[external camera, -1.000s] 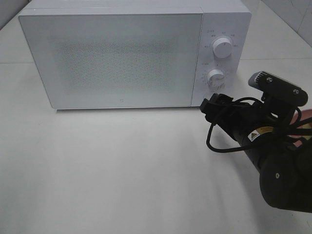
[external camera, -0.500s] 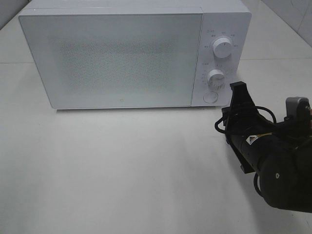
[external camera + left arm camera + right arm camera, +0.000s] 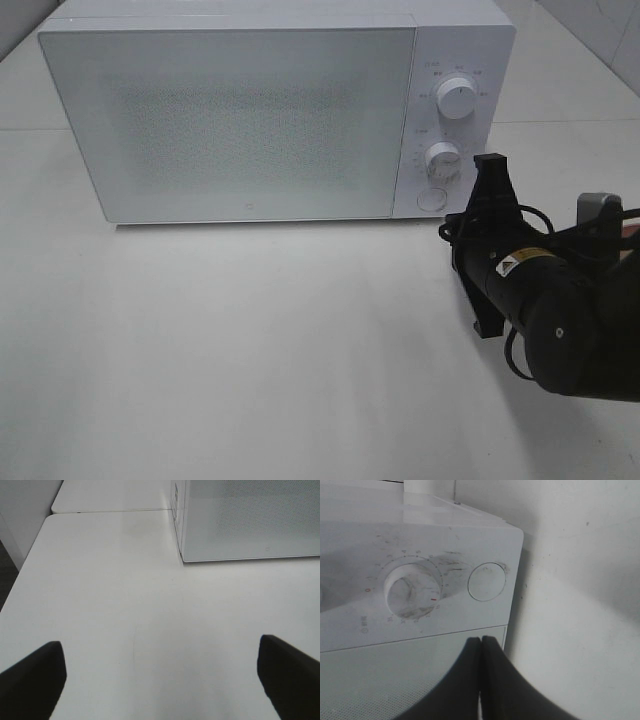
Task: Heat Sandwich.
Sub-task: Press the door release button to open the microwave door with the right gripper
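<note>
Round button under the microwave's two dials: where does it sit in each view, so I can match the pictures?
Exterior high: round button under the lower dial, at the right end of the microwave.
Left wrist: not in it; only a corner of the microwave shows.
Right wrist: round button beside the lower dial, past the shut right gripper.
Shared landmark: the microwave's speckled door.

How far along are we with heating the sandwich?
Nothing looks done yet. The microwave door is closed and no sandwich shows in any view, so I cannot tell whether it is inside. In hand: the right gripper, jaws shut, points at the round button beside the lower dial, not visibly touching it. The left gripper hangs open over the table. Left: probably opening the door, loading, and setting the timer.
</note>
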Robot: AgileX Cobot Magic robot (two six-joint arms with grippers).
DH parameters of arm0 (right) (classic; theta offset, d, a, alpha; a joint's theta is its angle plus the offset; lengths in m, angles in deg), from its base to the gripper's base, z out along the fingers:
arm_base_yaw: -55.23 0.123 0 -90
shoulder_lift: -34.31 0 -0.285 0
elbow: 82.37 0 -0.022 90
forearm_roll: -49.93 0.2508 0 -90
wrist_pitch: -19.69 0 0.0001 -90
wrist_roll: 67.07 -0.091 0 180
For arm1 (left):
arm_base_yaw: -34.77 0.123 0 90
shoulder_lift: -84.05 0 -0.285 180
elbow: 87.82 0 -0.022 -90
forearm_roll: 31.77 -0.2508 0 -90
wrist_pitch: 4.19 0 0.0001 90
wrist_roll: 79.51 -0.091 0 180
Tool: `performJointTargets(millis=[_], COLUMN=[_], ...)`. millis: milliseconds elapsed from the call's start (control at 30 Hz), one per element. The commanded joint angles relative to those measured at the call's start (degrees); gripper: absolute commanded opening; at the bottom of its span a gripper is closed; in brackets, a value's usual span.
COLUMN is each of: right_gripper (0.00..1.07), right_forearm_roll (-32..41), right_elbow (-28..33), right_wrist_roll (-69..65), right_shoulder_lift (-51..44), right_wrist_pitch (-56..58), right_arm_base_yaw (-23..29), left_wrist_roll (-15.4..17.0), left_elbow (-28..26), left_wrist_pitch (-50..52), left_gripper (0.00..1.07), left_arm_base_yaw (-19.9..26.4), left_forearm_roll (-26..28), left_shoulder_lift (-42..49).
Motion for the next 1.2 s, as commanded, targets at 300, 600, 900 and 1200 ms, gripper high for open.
performJointTargets(millis=[300, 600, 900, 1200], right_gripper=[0.0, 0.0, 0.0, 0.0], right_forearm_roll=[-9.68, -13.18, -15.64, -15.36], right_elbow=[-7.1, -11.92, -16.21, -18.74], right_wrist_roll=[-2.29, -3.04, -3.55, -3.04], right_shoulder_lift=[4.18, 7.39, 10.6, 12.03], right_wrist_pitch=[6.7, 9.05, 11.75, 11.0], right_arm_base_yaw=[-6.7, -10.2, -12.61, -14.09], left_wrist_roll=[0.34, 0.34, 0.34, 0.34], left_elbow=[0.06, 0.06, 0.06, 0.06], left_wrist_pitch=[0.11, 0.11, 0.11, 0.11], left_gripper=[0.98, 0.98, 0.98, 0.98], left_arm_base_yaw=[0.17, 0.17, 0.17, 0.17], left_forearm_roll=[-0.06, -0.06, -0.06, -0.06], left_shoulder_lift=[1.43, 1.43, 1.43, 1.43])
